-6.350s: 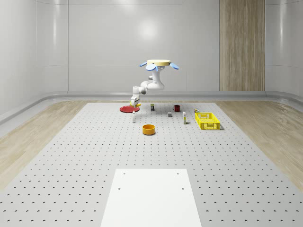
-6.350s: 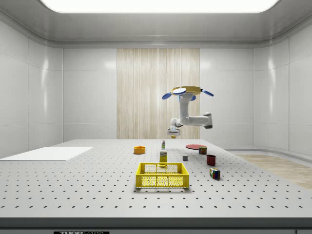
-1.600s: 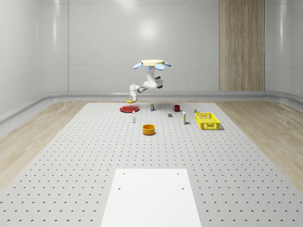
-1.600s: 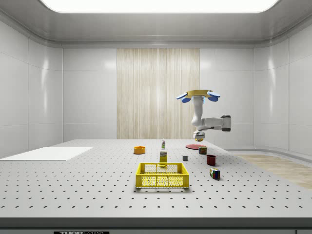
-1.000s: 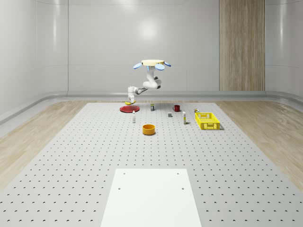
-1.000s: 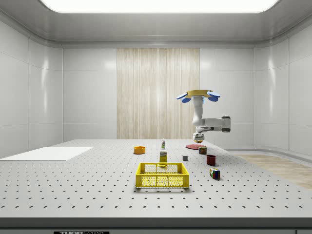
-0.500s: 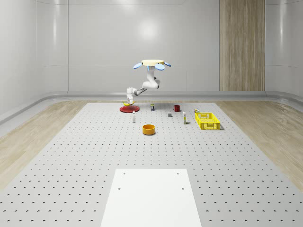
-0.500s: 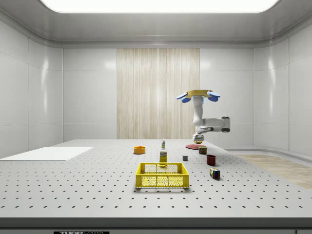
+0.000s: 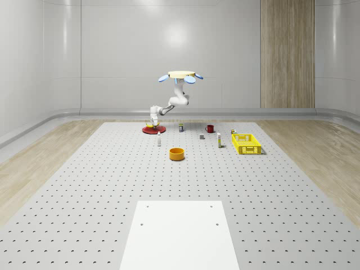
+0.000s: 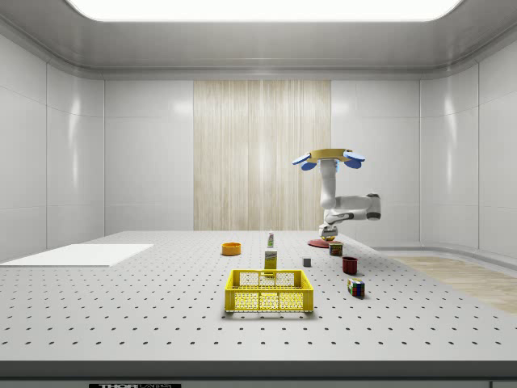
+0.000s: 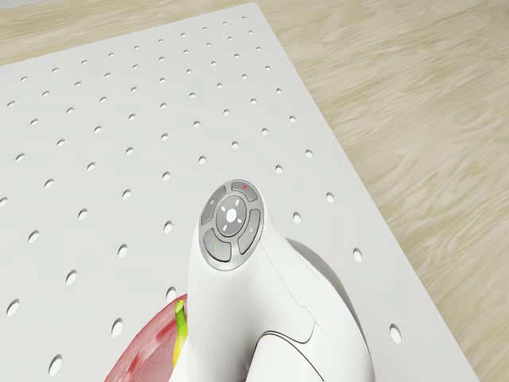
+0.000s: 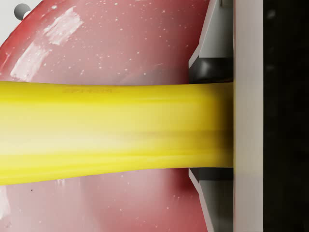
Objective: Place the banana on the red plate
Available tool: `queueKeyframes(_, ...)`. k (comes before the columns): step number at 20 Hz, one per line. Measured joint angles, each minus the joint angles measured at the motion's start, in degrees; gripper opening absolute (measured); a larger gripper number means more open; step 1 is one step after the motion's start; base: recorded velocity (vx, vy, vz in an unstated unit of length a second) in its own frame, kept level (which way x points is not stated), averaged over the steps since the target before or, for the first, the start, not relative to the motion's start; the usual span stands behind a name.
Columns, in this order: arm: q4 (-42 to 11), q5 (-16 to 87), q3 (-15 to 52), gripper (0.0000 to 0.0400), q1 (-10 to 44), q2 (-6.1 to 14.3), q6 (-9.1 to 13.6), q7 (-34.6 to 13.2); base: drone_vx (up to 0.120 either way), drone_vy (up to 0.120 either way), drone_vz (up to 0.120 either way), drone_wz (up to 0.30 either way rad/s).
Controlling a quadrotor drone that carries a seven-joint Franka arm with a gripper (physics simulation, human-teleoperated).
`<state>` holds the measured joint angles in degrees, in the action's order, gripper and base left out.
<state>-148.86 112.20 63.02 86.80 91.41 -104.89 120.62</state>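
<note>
The drone [image 9: 179, 75] hovers above the far end of the perforated table [image 9: 112, 185], its arm bent down so the gripper [image 9: 149, 122] hangs just over the red plate [image 9: 158, 131]. In the wrist view the banana [image 12: 111, 133] lies pinched crosswise in the claw, one finger [image 12: 212, 53] at each side and the plate's glossy red surface right beneath it. The drone view catches the fruit's green stem tip against the plate's rim. By these pictures the carry looks finished and the set-down is in hand — the next move calls for a short, gentle lowering and then a spreading of the claw so the fruit settles flat rather than rolling off. Nearer the camera, an orange bowl [image 9: 177, 153] and a yellow basket [image 9: 247, 144] stand well apart from the plate — what they hold cannot be told.
</note>
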Motion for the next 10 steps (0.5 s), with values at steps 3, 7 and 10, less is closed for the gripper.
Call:
queueKeyframes(3,0.2,0.4,-0.3,0.0328,0.3,0.2,-0.3,-0.8,0.0,0.0,0.0,0.0)
queueKeyframes(7,-0.3,-0.3,0.5,0.0374,0.1,0.6,-0.1,-1.4,0.0,0.0,0.0,0.0)
queueKeyframes(10,-1.1,-1.6,2.1,0.0388,-0.5,0.9,0.6,-1.4,0.0,0.0,0.0,0.0)
